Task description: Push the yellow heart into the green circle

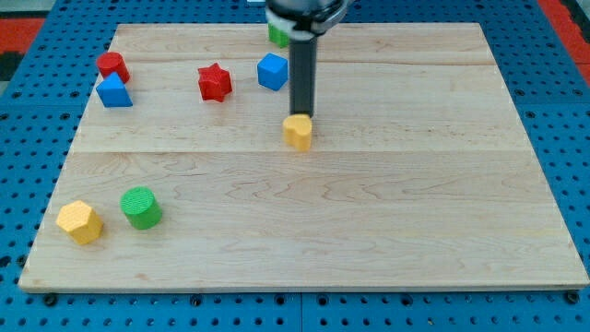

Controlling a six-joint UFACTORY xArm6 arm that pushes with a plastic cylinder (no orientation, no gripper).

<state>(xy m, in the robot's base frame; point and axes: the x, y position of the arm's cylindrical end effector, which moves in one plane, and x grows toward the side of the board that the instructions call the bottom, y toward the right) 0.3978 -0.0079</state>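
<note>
Camera view: my tip (301, 114) touching yellow heart (298, 132)

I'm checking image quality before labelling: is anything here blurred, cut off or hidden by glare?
Camera view: lighting even, no glare, only soft shadows; blocks sharp. The rod's upper mount is cut off at the view's top and half hides a green block. My tip touches the yellow heart.

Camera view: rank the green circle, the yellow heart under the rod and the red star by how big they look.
1. green circle, largest, though it sits nearer the view's bottom, so nearness may inflate it.
2. red star and yellow heart, at my tip, look too alike to rank.
</note>
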